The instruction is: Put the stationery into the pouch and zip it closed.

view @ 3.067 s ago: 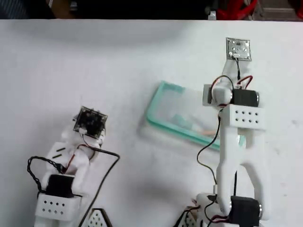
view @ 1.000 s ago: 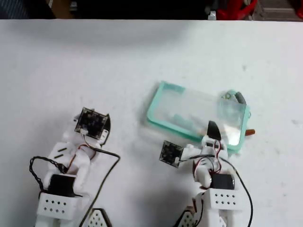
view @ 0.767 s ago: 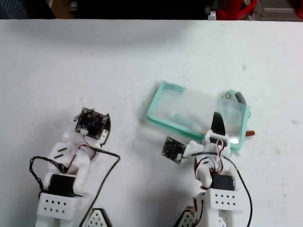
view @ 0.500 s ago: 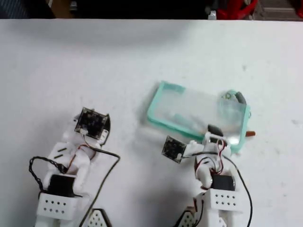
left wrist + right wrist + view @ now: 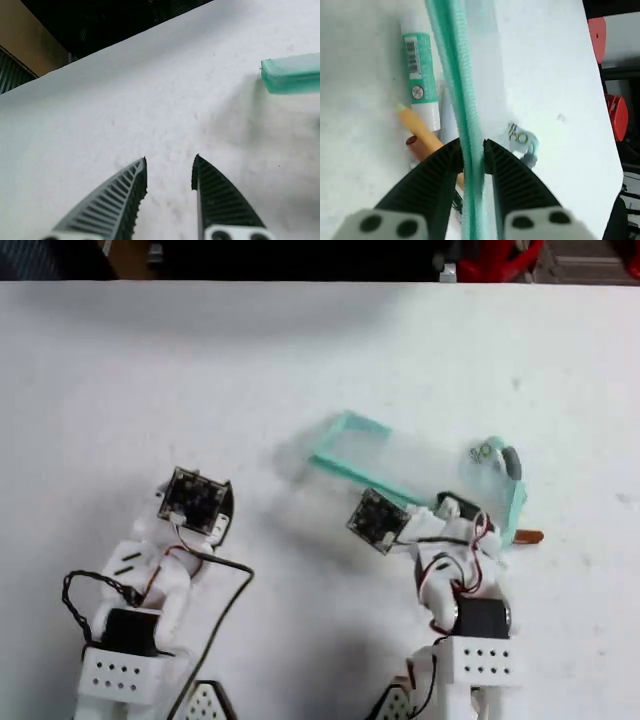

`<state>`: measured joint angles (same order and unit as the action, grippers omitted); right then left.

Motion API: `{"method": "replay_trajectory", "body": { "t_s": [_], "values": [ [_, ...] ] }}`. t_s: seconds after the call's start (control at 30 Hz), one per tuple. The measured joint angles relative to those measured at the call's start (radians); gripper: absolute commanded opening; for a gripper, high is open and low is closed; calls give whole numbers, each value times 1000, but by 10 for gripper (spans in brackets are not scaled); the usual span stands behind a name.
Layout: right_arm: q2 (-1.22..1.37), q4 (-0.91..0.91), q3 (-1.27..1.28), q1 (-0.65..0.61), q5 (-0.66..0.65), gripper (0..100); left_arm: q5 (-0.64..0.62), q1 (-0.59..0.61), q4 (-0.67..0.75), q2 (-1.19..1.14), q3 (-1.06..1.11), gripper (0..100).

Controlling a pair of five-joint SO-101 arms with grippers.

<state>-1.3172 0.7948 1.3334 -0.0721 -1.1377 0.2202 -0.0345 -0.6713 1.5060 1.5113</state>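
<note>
While right gripper (image 5: 472, 145) clamps its edge, stationery lies outside pouch (image 5: 459, 60).

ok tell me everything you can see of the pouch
The pouch is a flat rectangle of clear plastic with a teal zip edge, askew with that edge lifted off the white table. The right gripper is shut on that edge. A small ring pull hangs at one end. A green-and-white tube and an orange pen show beside the zip, on the table outside the pouch.
</note>
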Motion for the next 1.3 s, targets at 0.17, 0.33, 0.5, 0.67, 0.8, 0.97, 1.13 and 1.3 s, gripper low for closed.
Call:
{"method": "replay_trajectory", "body": {
  "t_s": [0.17,0.33,0.5,0.67,0.8,0.97,1.13,1.3],
  "values": [
    [0,249,-230,-112,104,18,0,0,0,0,0,165],
    [100,356,-404,-132,180,18,-5,0,-11,0,0,165],
    [318,445,-598,-141,316,18,-9,0,-51,0,0,165],
    [531,578,-895,-140,559,18,-9,0,-52,0,0,165],
    [692,690,-1119,-141,721,18,-9,0,-52,0,0,165],
    [875,815,-1347,-141,899,18,-9,0,-52,0,0,165],
    [991,914,-1573,-226,1011,17,-9,0,-52,0,0,165],
    [1033,919,-1662,-327,1106,17,-9,0,-52,0,0,165]
  ]
}}
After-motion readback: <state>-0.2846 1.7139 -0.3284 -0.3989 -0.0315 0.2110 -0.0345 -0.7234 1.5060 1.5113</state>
